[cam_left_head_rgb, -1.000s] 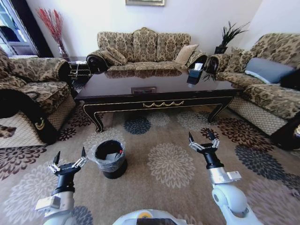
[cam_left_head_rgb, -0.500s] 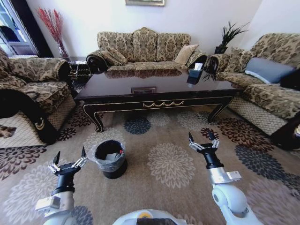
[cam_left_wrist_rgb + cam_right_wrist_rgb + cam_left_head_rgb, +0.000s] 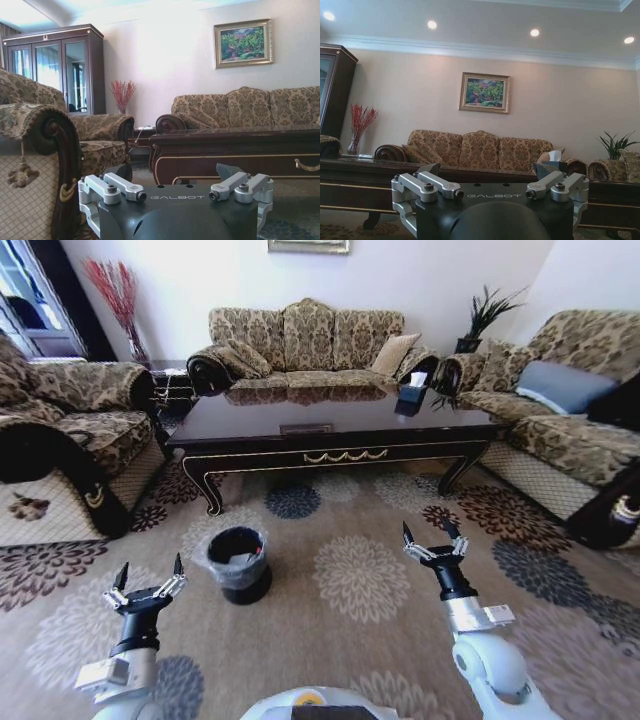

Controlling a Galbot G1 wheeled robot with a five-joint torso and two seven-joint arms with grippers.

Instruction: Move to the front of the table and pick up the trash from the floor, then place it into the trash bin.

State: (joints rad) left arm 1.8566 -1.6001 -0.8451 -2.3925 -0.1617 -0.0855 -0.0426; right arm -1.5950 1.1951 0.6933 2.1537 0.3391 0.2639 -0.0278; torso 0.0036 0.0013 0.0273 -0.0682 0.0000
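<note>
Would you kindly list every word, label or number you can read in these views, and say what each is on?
"GALBOT" on the left gripper body, in the left wrist view.
"GALBOT" on the right gripper body, in the right wrist view.
Nothing readable on the trash bin, the table or the painting.

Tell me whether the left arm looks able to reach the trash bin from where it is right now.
Probably yes. The left gripper, open and empty, is held above the floor just short of the trash bin, with bare carpet between them. The table stands farther back, out of the way.
</note>
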